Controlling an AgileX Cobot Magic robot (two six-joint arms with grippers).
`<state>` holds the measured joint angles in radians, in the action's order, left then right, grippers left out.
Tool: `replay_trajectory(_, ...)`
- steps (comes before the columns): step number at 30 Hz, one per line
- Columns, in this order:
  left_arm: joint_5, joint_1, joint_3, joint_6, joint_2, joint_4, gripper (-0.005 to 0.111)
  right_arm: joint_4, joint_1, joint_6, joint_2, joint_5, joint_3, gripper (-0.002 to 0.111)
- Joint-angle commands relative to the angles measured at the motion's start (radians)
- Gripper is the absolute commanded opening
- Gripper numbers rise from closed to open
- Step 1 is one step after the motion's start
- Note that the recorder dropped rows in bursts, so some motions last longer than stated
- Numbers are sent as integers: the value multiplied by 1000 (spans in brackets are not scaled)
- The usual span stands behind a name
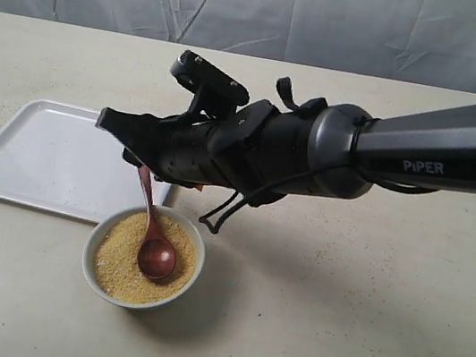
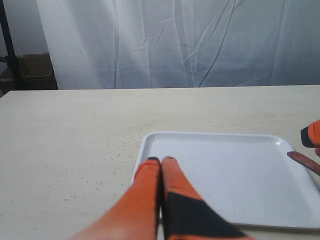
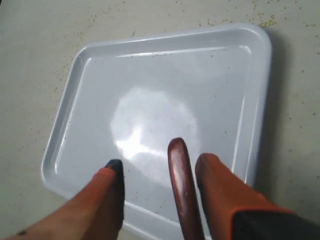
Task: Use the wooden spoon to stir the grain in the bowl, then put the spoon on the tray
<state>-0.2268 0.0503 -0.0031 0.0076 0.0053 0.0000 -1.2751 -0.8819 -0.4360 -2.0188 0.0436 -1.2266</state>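
The white bowl [image 1: 114, 294] stands in front of the tray [image 1: 42, 157], filled with golden grain [image 1: 121, 261]. The wooden spoon [image 1: 156, 256] leans in it, head resting on the grain, handle rising into my right gripper [image 1: 114, 136]. In the right wrist view this gripper [image 3: 161, 161] is open. The spoon handle [image 3: 182, 190] leans against one finger, with a clear gap to the other, above the tray [image 3: 65, 125]. My left gripper [image 2: 161, 160] is shut on nothing, hovering high, away from the tray [image 2: 225, 170].
Loose grains are scattered over the beige table [image 1: 333, 320] around the tray. A pale curtain [image 1: 335, 22] hangs behind the table. The right arm [image 1: 441, 156] stretches in from the right, above the table.
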Motion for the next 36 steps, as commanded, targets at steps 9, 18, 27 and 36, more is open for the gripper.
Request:
replay_trajectory(9, 10, 1, 3, 0, -5, 0, 0, 274, 214, -9, 84, -448, 4, 46)
replay_trajectory(18, 10, 1, 3, 0, -5, 0, 0, 144, 464, -311, 34, -985, -98, -1)
replay_trajectory(27, 10, 1, 3, 0, -5, 0, 0, -113, 490, -496, -212, -1247, -228, 58)
replay_trajectory(36, 10, 1, 3, 0, -5, 0, 0, -116, 419, -507, -304, -1181, -326, 58)
